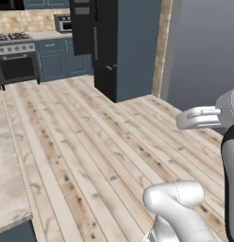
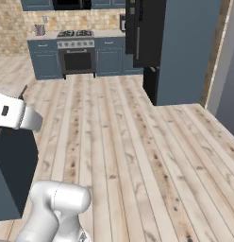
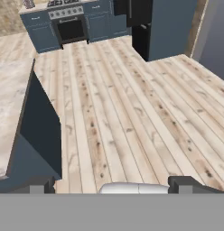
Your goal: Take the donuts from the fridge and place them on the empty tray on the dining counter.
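Observation:
The fridge [image 1: 93, 33] is a tall black unit at the back of the kitchen, set into a blue side panel; it also shows in the right base view [image 2: 142, 33] and at the top of the hand view [image 3: 141, 13]. Its upper doors stand open, but the donuts are hidden. One end of the dining counter [image 1: 8, 179] lies at the left, with a beige marbled top [image 3: 10, 99] and a dark blue base [image 2: 15, 175]. The empty tray is out of view. My gripper [image 3: 113, 185] is open above the wooden floor with nothing between its fingertips [image 3: 39, 185], several steps from the fridge.
A steel stove with a black oven door [image 1: 15, 56] stands among blue cabinets [image 2: 43, 59] along the back wall, left of the fridge. Plank floor [image 1: 114, 151] stretches between me and the fridge. A grey wall [image 1: 204, 56] runs along the right.

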Available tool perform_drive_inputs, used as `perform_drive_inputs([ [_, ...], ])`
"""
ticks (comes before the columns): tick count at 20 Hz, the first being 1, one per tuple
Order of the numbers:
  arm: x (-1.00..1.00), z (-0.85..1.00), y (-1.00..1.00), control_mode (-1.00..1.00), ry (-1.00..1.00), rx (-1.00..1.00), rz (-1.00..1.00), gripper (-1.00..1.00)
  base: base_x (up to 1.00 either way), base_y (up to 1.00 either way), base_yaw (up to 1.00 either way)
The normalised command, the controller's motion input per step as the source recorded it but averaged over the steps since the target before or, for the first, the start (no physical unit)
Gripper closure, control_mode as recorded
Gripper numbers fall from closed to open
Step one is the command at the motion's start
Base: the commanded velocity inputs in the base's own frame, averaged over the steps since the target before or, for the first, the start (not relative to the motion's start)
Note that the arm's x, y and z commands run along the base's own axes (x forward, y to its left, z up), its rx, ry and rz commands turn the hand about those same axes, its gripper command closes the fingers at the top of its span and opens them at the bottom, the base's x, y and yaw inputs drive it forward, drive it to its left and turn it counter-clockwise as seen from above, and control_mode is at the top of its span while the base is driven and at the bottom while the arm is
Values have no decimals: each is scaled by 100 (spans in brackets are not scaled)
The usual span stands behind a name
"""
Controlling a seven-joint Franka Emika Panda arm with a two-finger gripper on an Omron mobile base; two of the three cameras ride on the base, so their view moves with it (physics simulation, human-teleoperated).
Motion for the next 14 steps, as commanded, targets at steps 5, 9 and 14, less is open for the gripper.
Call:
perform_drive_inputs([
  [5,0,0,0,100,0,0,0,-100,100,-7,65],
  [9,0,0,0,100,0,0,0,-100,100,-48,45],
  [14,0,0,0,100,0,0,0,-100,100,-84,17],
])
